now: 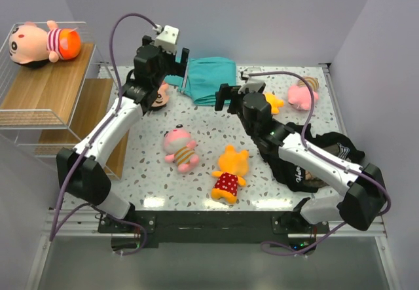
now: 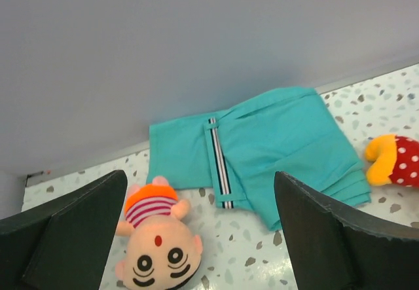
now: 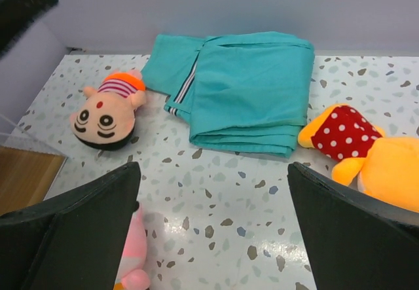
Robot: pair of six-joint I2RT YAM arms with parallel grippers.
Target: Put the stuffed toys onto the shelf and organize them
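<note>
Both pairs of jaws stand wide apart and hold nothing. The left gripper (image 2: 200, 192) hangs over the rear left of the table (image 1: 209, 123). In its wrist view a peach doll in a striped shirt (image 2: 159, 244) lies face up below and between the 2 fingers, nearer the left one, and the teal cloth (image 2: 262, 149) lies just behind it. The right gripper (image 3: 213, 169) hovers over the table's middle rear. An orange doll in a red dotted dress (image 3: 360, 149) lies off by its right finger, just beside the cloth, not between the jaws. 1 doll (image 1: 42, 43) lies on the top board of the shelf (image 1: 49, 90) at the left. A pink striped doll (image 1: 180, 147) and a 2nd orange doll (image 1: 229, 172) lie nearer the front, well apart from both grippers, and a pink toy (image 1: 301, 95) lies at the rear right. A black garment (image 1: 327, 149) lies under the right arm.
</note>
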